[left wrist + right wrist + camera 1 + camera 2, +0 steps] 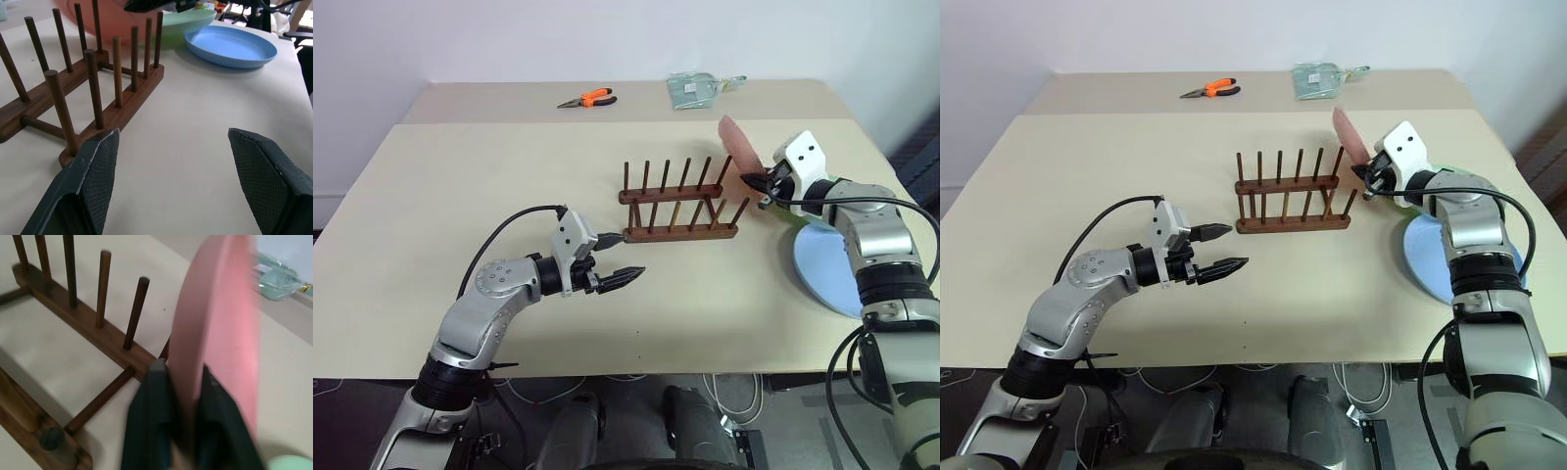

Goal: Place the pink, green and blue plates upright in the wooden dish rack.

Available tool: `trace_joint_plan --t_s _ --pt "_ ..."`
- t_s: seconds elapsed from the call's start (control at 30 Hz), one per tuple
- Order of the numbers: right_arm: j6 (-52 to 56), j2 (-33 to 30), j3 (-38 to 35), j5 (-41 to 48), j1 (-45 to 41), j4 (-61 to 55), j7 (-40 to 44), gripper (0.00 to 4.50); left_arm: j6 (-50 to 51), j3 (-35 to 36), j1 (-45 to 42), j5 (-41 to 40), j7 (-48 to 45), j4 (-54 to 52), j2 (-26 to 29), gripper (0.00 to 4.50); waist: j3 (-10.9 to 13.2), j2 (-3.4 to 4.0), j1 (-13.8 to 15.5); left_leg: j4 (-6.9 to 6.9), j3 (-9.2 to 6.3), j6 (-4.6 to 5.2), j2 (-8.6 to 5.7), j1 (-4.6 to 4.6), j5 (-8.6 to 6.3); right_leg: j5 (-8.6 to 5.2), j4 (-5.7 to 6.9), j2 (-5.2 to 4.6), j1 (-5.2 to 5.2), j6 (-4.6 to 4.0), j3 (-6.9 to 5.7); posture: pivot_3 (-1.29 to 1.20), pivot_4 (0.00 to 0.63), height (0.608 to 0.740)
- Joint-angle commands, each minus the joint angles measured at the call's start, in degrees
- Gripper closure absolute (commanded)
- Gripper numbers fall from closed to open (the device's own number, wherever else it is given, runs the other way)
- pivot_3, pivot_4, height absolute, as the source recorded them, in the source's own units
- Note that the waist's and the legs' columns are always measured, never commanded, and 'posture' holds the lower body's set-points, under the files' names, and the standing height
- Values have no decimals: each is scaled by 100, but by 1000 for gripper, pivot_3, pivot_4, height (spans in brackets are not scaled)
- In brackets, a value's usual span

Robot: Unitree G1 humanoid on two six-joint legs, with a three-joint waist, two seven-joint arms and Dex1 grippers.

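We see no plate racked yet: our right gripper (1368, 179) clamps the pink plate (1349, 134) beside the wooden dish rack (1293, 191) at frame centre, green plate (188, 22) and blue plate (1430, 257) wait right on the bench (1087, 176), left gripper (1219, 248) open.

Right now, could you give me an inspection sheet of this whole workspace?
Surface: beige table, a second one butted behind.
Job's things: wooden dish rack holds no plates; pink plate on edge at its right end; green plate and blue plate lie flat to the right.
Clutter: orange-handled pliers, clear packet at the back.
Grippers: left tool open, holds nothing; right tool shut on pink plate.
Cables: black leads along both arms; loose wires under the table.
Surroundings: plain white wall.
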Motion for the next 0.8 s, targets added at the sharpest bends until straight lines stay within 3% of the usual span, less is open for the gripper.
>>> trace_joint_plan --t_s 0.03,0.17,0.3,0.43,0.6,0.8 --pt "325 26 -553 520 -128 -515 39 4462 -125 17 8 59 -11 -141 19 853 0 0 1 0 0 0 0 0 0 0 0 0 0 0 0 0 150 740" --pt "1022 109 -1119 1176 0 -1121 -49 4462 -136 13 -42 72 -31 -103 -5 853 1 1 -3 -2 -1 0 1 1 0 0 1 0 -1 0 -1 0 150 740" --pt "2386 375 -2413 2893 -1 -2281 -663 4462 -180 38 -65 90 -76 -52 8 853 1 3 9 0 -4 0 1 -1 0 0 0 0 0 0 0 0 150 740" --pt "3420 714 -3091 4328 64 -3227 -1488 4462 -214 61 -70 97 -119 -21 24 853 0 3 16 -1 -9 1 2 -2 0 0 0 0 0 0 -2 0 150 740" --pt "4002 1168 -3311 5335 373 -4043 -2650 4462 -227 131 -122 58 -188 29 40 853 -1 5 4 0 -7 1 3 1 0 0 4 1 0 -1 -2 0 150 740" --pt "4021 1343 -3120 5528 856 -4442 -3249 4462 -226 183 -156 0 -249 27 10 853 0 6 16 3 -4 1 1 -2 0 0 4 -2 -1 -1 -1 0 150 740"
